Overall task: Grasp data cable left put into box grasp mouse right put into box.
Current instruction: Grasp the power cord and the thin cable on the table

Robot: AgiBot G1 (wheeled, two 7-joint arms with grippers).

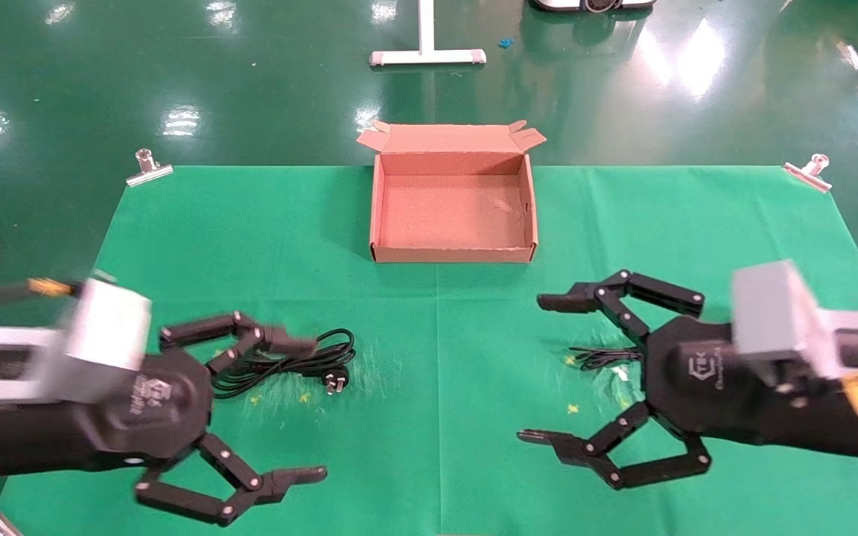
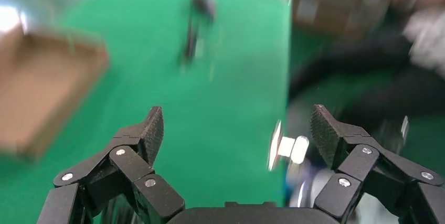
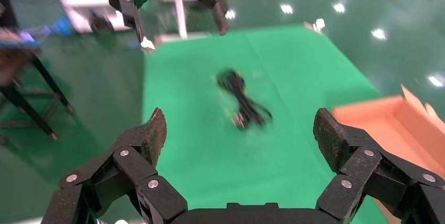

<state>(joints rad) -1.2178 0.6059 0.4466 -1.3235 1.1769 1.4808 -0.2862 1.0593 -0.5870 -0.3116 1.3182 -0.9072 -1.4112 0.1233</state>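
Observation:
The brown cardboard box (image 1: 451, 212) stands open at the back middle of the green cloth, with nothing in it. The coiled black data cable (image 1: 287, 363) lies front left, its pronged plug (image 1: 336, 383) pointing right. My left gripper (image 1: 310, 408) is open well above the cloth, its far finger over the coil. The right wrist view shows the cable (image 3: 241, 100) and the left gripper (image 3: 181, 31) beyond it. My right gripper (image 1: 541, 368) is open at the front right. It hides the mouse in the head view, where only its thin wire (image 1: 600, 357) shows. The mouse (image 2: 203, 2) is a dark blur in the left wrist view.
Metal clips (image 1: 147, 167) (image 1: 809, 173) pin the cloth at the table's back corners. One more clip (image 2: 291, 148) sits at the cloth's edge. A white stand base (image 1: 427, 56) is on the floor behind the table. The box edge (image 3: 388, 121) shows in the right wrist view.

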